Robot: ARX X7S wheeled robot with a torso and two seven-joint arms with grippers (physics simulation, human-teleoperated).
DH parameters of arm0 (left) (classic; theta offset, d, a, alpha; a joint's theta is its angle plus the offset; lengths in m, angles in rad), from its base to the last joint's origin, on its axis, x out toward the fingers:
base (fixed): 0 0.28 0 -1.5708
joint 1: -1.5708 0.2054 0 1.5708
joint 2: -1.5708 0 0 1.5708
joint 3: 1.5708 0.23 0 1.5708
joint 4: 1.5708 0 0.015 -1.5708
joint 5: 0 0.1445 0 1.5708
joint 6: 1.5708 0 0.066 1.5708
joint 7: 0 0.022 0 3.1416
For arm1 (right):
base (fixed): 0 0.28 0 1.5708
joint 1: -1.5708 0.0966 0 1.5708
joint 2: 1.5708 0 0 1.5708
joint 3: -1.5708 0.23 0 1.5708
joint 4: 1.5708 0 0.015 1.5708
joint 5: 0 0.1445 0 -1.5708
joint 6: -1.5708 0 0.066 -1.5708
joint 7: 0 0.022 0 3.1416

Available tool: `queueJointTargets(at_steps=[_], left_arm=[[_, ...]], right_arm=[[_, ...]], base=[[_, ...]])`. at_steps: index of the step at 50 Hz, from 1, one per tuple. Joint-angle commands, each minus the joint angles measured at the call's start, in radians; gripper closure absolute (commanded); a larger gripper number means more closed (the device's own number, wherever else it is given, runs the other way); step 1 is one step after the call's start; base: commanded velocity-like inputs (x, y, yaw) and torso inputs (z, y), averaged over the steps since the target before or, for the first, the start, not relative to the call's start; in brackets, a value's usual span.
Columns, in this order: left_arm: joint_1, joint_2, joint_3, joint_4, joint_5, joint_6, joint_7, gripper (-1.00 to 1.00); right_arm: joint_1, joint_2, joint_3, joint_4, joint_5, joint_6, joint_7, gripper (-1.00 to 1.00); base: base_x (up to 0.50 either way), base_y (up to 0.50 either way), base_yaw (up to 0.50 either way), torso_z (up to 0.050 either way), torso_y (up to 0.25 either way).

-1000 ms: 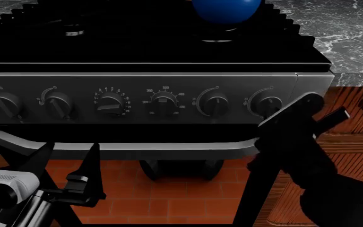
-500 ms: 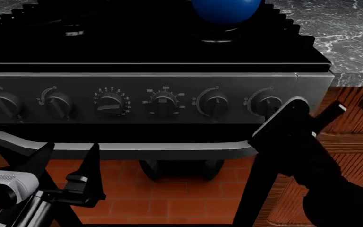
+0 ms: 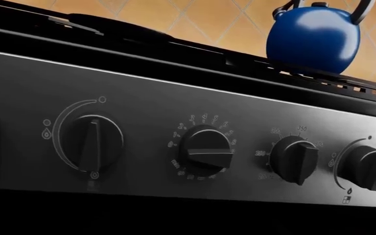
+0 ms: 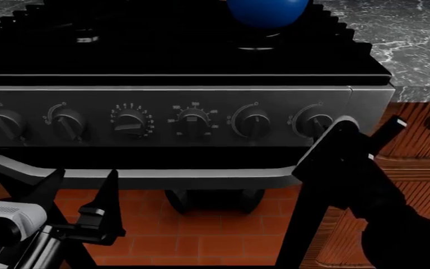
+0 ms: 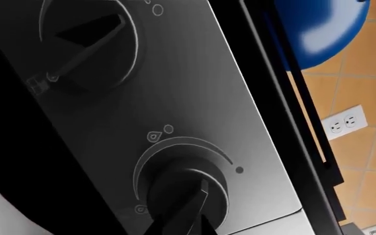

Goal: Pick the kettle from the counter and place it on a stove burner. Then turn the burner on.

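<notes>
The blue kettle [image 4: 267, 10] stands on the black grates over the right rear stove burner, whose silvery ring [image 4: 257, 47] shows just below it. The kettle also shows in the left wrist view [image 3: 312, 41] and the right wrist view [image 5: 318, 29]. My right gripper [image 4: 370, 125] is open at the rightmost control knob [image 4: 316, 123]. In the right wrist view its dark fingertips [image 5: 168, 227] lie close over that knob [image 5: 188, 191]. My left gripper [image 4: 80, 193] is open and empty, low in front of the oven. Its jaws are hidden in the left wrist view.
The dark marble counter [image 4: 413, 33] runs right of the stove over reddish-brown cabinets [image 4: 424, 168]. Several grey knobs [image 4: 131, 122] line the front panel above the oven handle [image 4: 148, 178]. A second burner [image 4: 88, 39] is at left. A wall outlet [image 5: 344, 122] is behind.
My right gripper has moved left and slightly down, closer to the rightmost knob. The left arm and the kettle have not moved.
</notes>
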Motion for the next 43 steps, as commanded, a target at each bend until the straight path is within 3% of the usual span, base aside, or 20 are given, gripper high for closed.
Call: queueJointTargets(at_steps=[1,14,15,30,43], left_arm=[[0.003,-0.001,0.003,0.0,0.002,0.004,0.0,-1.0],[0.003,-0.004,0.001,0.002,-0.004,0.005,-0.004,-1.0],[0.004,-0.004,0.001,0.002,-0.003,0.006,-0.004,-1.0],[0.006,-0.009,0.005,0.008,-0.003,0.009,-0.003,-1.0],[0.01,-0.021,-0.009,0.02,-0.018,0.013,-0.006,-1.0]], right_arm=[[0.038,-0.059,-0.01,-0.105,0.017,-0.042,-0.049,1.0],[0.024,-0.065,0.062,-0.121,0.088,0.001,-0.004,1.0],[0.014,-0.071,0.101,-0.124,0.124,0.019,0.019,-1.0],[-0.055,-0.044,0.283,-0.272,0.334,0.099,0.18,-1.0],[-0.056,0.003,0.271,-0.318,0.471,0.071,0.349,-1.0]], base=[[0.0,0.0,0.01,0.0,0.0],[0.0,0.0,0.0,0.001,0.001],[0.0,0.0,0.0,0.0,0.01],[0.0,0.0,0.0,0.0,0.0],[0.0,0.0,0.0,0.0,0.0]])
